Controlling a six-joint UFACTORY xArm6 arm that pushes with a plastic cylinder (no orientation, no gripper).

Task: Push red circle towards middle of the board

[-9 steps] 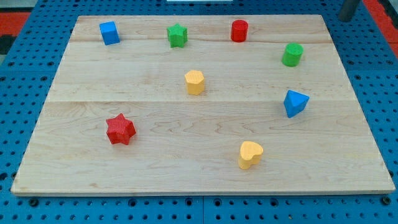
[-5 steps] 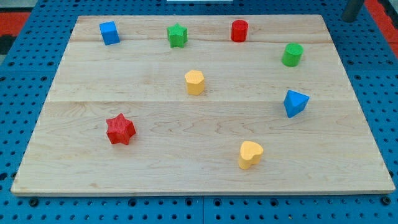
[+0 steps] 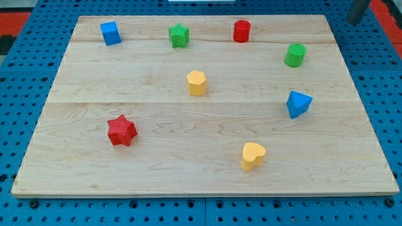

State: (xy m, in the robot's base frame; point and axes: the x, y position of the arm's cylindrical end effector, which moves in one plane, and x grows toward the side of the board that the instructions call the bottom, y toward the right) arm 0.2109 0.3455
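Since red circle point(image 3: 242, 30) looks light, rigid, slidey, contact its top side; sits well left of my tip point(image 3: 356, 21), touching nothing, on board point(image 3: 207, 182).

A pale wooden board point(image 3: 207, 125) lies on a blue pegboard surface point(image 3: 25, 75) — evenly lit.

red circle point(image 3: 242, 31) (board's top edge) | my tip point(image 3: 356, 19) off-board, top right

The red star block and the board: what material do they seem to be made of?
The red star-shaped block looks like matte plastic, possibly 3D-printed: fine ridged lines cover its surface. The pale board looks like unpainted wood: grain streaks and plank seams show.
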